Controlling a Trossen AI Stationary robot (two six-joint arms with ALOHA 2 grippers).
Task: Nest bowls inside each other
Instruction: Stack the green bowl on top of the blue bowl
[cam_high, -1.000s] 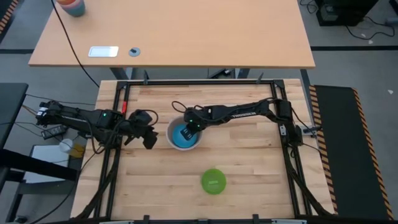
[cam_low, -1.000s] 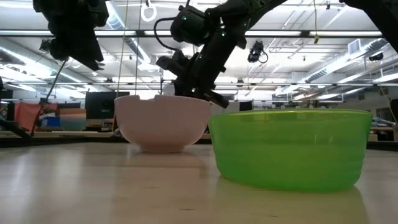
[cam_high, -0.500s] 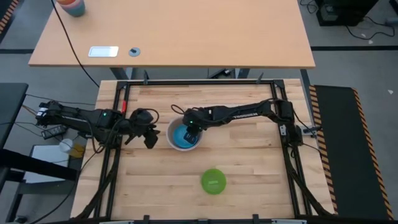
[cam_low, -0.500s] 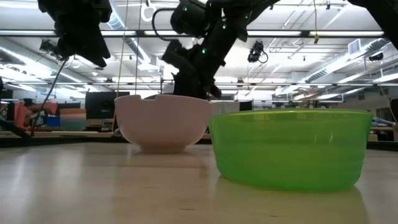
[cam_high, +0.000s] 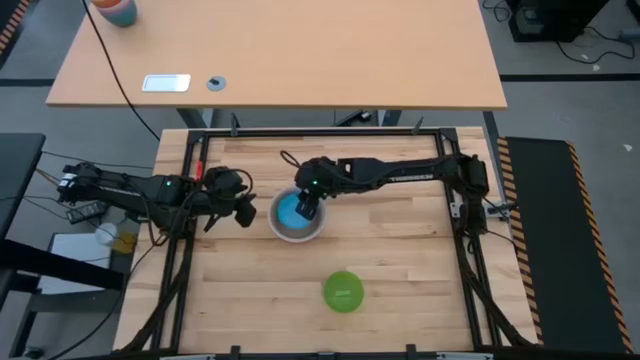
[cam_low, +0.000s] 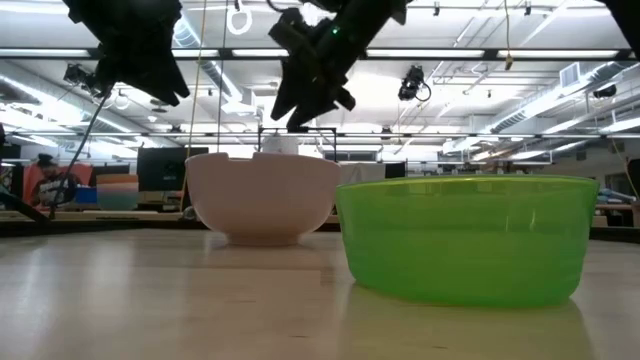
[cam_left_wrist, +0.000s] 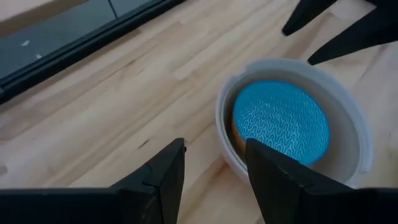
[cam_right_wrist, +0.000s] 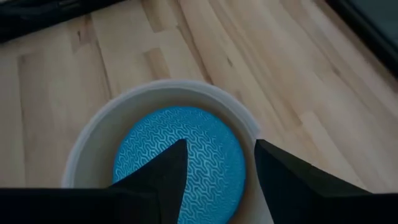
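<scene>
The white bowl (cam_high: 297, 238) (cam_low: 262, 200) stands upright on the wooden table near its middle. The blue bowl (cam_high: 290, 212) (cam_right_wrist: 161, 149) lies inside it. The green bowl (cam_high: 343, 291) (cam_low: 465, 240) stands alone, upright, nearer the front edge. My right gripper (cam_high: 305, 208) (cam_right_wrist: 217, 168) hangs open above the white bowl, clear of its rim, with nothing between its fingers. My left gripper (cam_high: 243, 212) (cam_left_wrist: 214, 165) is open in the air just left of the white bowl, pointing at it.
Black frame rails (cam_high: 320, 131) run along the table's far edge and sides. Behind the table stands a desk (cam_high: 300, 60) with a cup (cam_high: 118, 10) and a white card (cam_high: 166, 83). Bare wood lies right of the bowls and at the near left.
My right gripper has risen out of the white bowl, rolling as it went, and now hangs clear above the rim. The blue bowl has stayed inside the white bowl. My left gripper has turned a little toward the white bowl while shifting slightly toward the far edge.
</scene>
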